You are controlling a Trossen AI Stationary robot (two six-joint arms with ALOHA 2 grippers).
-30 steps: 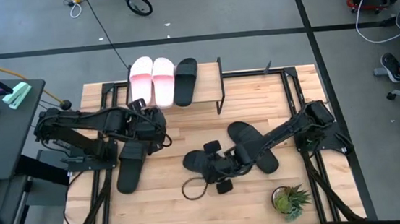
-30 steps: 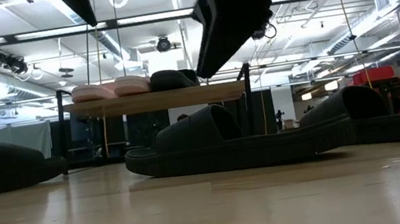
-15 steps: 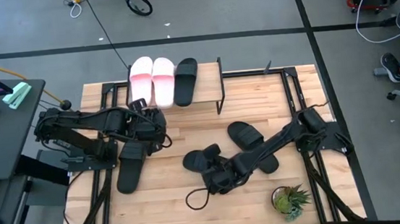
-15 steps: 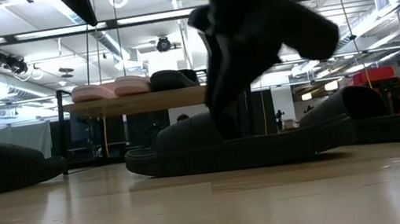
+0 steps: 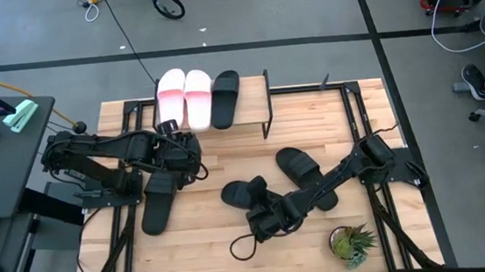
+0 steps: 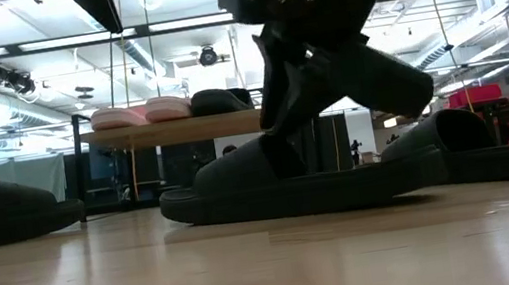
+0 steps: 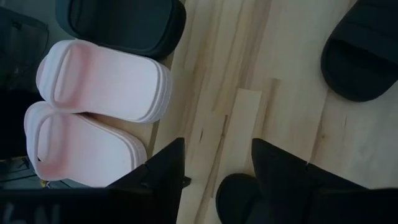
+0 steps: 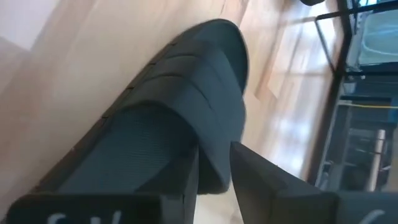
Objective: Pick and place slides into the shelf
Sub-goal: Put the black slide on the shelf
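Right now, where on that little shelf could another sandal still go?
The shelf is bare at its right end, between the black slide and its right edge. Its left part is crowded: two pink slides lie side by side against the black one.

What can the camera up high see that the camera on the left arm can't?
Only the high view shows the potted plant, the right gripper with its fingers part open around a black slide's strap, and the whole shelf. Only the left wrist view shows the left gripper from close by, fingers open and empty. Both show the two pink slides and the black slide beside them.
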